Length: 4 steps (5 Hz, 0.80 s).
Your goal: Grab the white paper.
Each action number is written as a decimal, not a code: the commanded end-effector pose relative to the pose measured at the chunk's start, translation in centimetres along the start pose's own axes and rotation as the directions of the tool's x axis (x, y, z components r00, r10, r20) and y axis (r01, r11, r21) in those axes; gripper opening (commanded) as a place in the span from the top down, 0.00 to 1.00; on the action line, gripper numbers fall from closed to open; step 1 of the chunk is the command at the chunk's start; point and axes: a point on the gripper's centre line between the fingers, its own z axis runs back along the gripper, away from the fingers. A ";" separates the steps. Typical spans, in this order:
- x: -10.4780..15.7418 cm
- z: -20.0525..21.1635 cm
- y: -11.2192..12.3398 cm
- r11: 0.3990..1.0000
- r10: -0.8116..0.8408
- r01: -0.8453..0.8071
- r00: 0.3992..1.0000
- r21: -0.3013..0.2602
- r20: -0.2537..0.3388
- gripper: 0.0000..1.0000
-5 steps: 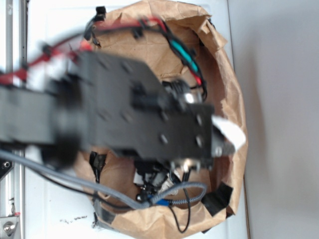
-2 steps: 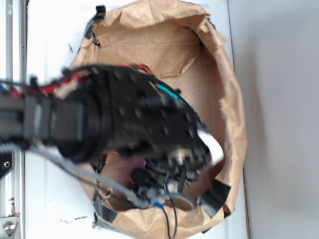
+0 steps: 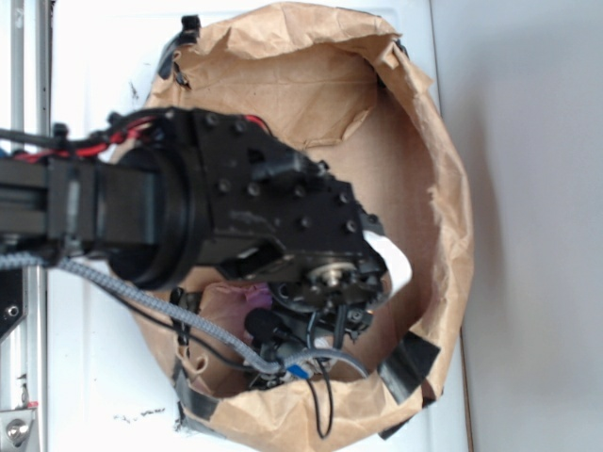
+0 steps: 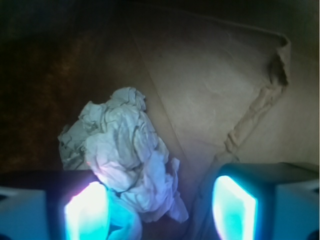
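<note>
The white paper (image 4: pixel 125 155) is a crumpled, off-white ball lying on the brown paper floor. In the wrist view it sits between my fingers, pressed toward the left fingertip (image 4: pixel 85 212) and well apart from the right one (image 4: pixel 235 205). My gripper (image 4: pixel 160 210) is open around it, with nothing clamped. From the exterior view the paper (image 3: pixel 394 266) is mostly hidden beneath the black wrist (image 3: pixel 283 221), which hides the fingers.
A brown paper bag (image 3: pixel 443 188) with raised, crinkled walls rings the work area, held by black tape (image 3: pixel 407 365). A pink patch (image 3: pixel 252 299) and loose cables (image 3: pixel 316 363) lie under the arm. A tear (image 4: pixel 279 75) marks the bag wall ahead.
The arm has drawn back to the left and sunk lower into the bag, so more of the bag's floor shows. The white paper is still mostly hidden under the wrist.
</note>
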 end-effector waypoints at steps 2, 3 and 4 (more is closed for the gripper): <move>-0.5 0.4 -0.5 0.998 0.032 -0.034 0.999 0.049 0.044 1.00; -0.8 3.3 -0.5 0.996 0.051 -0.059 0.993 0.070 0.106 1.00; -1.5 8.4 0.7 0.993 0.102 -0.112 0.971 0.036 0.214 1.00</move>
